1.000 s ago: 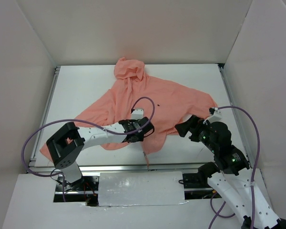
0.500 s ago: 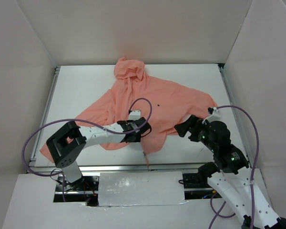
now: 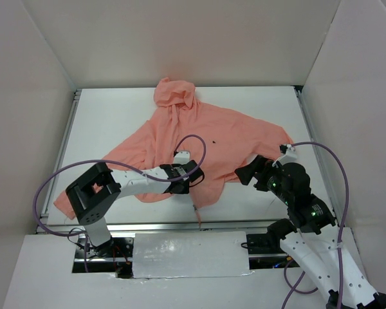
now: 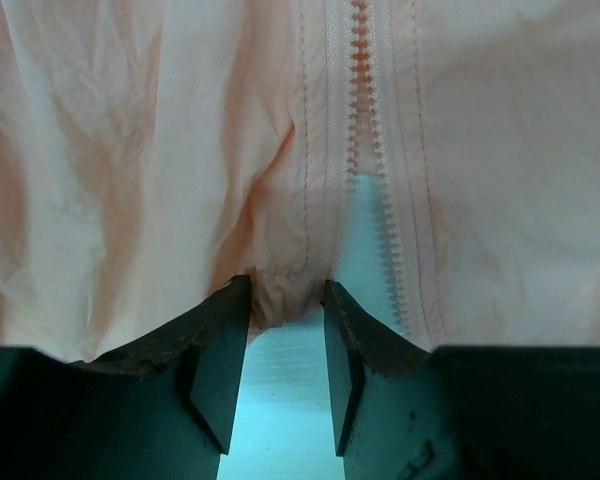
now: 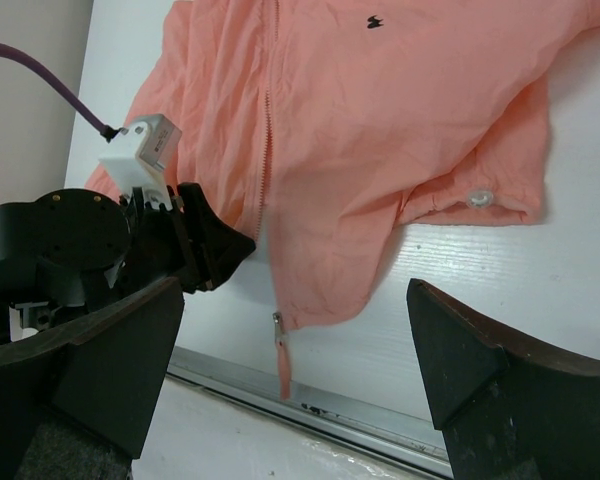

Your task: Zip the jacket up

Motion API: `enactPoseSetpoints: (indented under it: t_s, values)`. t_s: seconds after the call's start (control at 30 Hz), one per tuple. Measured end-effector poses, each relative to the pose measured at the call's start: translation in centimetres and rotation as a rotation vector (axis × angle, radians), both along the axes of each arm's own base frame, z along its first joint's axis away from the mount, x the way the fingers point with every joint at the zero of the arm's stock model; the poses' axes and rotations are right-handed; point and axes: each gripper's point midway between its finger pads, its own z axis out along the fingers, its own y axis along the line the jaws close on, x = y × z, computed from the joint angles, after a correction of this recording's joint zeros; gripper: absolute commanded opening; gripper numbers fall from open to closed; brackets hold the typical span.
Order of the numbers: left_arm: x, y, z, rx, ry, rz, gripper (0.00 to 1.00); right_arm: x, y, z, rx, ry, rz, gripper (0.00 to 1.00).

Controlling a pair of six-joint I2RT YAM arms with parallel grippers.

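The salmon-pink jacket (image 3: 231,138) lies spread on the white table with its hood at the far side and its front partly open at the bottom. In the left wrist view the zipper teeth (image 4: 363,60) part just above the hem. My left gripper (image 4: 285,295) is closing on a bunched fold of the jacket (image 4: 130,150) hem left of the zipper. From above, the left gripper (image 3: 194,175) sits at the near hem. The zipper pull (image 5: 278,322) with its pink tab hangs off the other front corner. My right gripper (image 5: 290,380) hovers wide open and holds nothing.
A metal rail (image 3: 180,225) runs along the table's near edge, just below the zipper pull. White walls close in the table (image 3: 116,116) on three sides. A purple cable (image 3: 193,138) loops over the jacket from the left arm. A snap (image 5: 477,198) shows on the right sleeve cuff.
The left jaws have narrowed onto the hem fold and the left gripper has moved slightly down. The right arm has barely moved.
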Motion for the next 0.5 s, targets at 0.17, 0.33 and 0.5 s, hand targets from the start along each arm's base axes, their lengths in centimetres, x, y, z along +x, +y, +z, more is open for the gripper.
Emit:
enactPoseSetpoints:
  t_s: [0.17,0.33,0.5]
  values:
    - [0.1,-0.1,0.0,-0.008,-0.005,0.0,0.36,0.0,0.0,0.0,0.0,0.001,0.001,1.0]
    - [0.2,-0.7,-0.2,-0.041,-0.012,-0.008,0.09,0.0,0.1,-0.6,-0.002,0.01,0.005,1.0]
    - [0.1,-1.4,-0.1,-0.083,-0.013,-0.034,0.0,0.1,0.3,-0.9,0.001,0.012,0.012,1.0]
